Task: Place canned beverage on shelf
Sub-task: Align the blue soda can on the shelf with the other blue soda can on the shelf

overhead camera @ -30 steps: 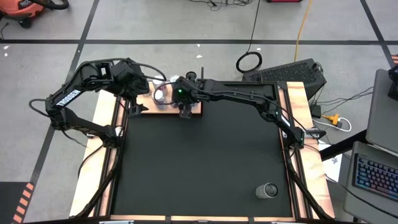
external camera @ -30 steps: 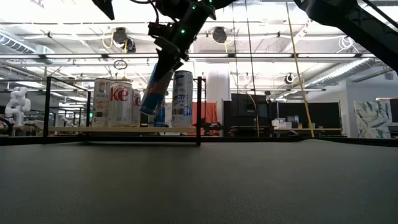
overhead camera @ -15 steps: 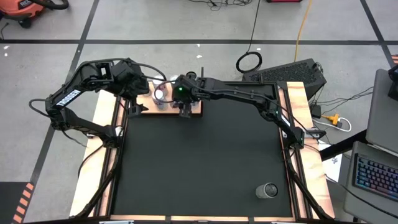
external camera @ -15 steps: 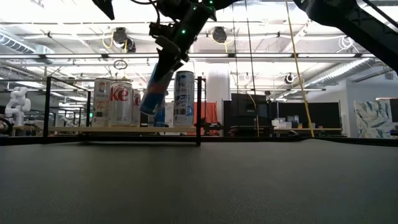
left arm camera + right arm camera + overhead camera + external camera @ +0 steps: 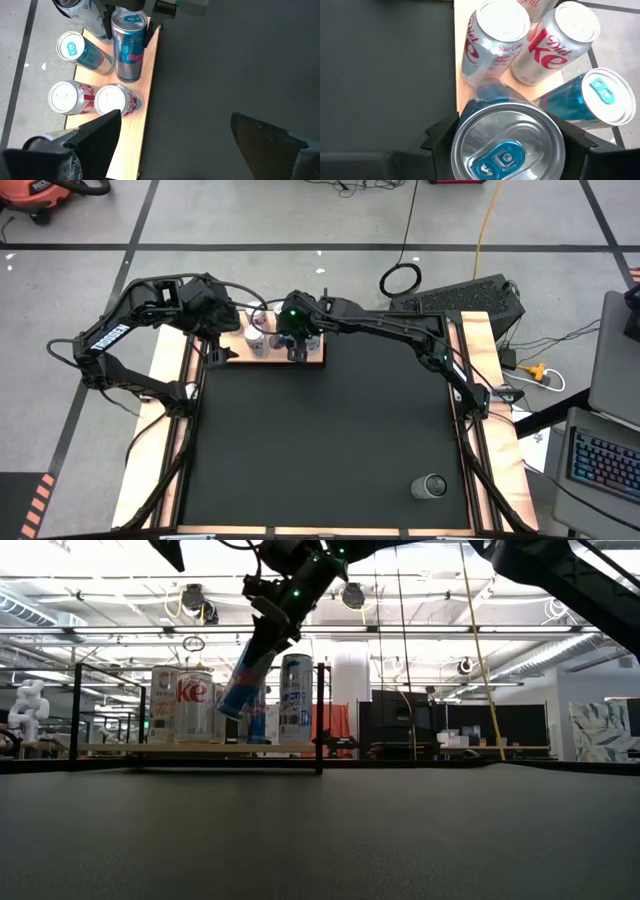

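The shelf point(image 5: 235, 352) is a light-wood board with thin black uprights at the mat's far edge. Several cans stand on it: two Diet Coke cans point(image 5: 495, 35) point(image 5: 560, 40), a teal can point(image 5: 590, 97) and a tall silver-blue can point(image 5: 295, 698). My right gripper point(image 5: 298, 345) is shut on a slim blue-and-silver can point(image 5: 245, 680) over the shelf's right part. My left gripper point(image 5: 175, 145) is open and empty, above the shelf's left end point(image 5: 213, 350). My right gripper pinches the slim can between its two fingers point(image 5: 437, 142), on opposite sides of its upper part just below the top rim point(image 5: 470, 125). The fingers come from above, slanting. The can hangs tilted, its lower end point(image 5: 232, 712) toward the table's left, clear of the board.
A black mat point(image 5: 320, 440) covers the table in front of the shelf. A lone grey can point(image 5: 432, 485) sits on the mat near the right front corner. Wooden rails point(image 5: 480, 380) run along both sides of the table.
My right gripper has gone toward the table's far edge, farther over the shelf, with the slim can. The can stays tilted and has shifted a little up and toward the standing cans.
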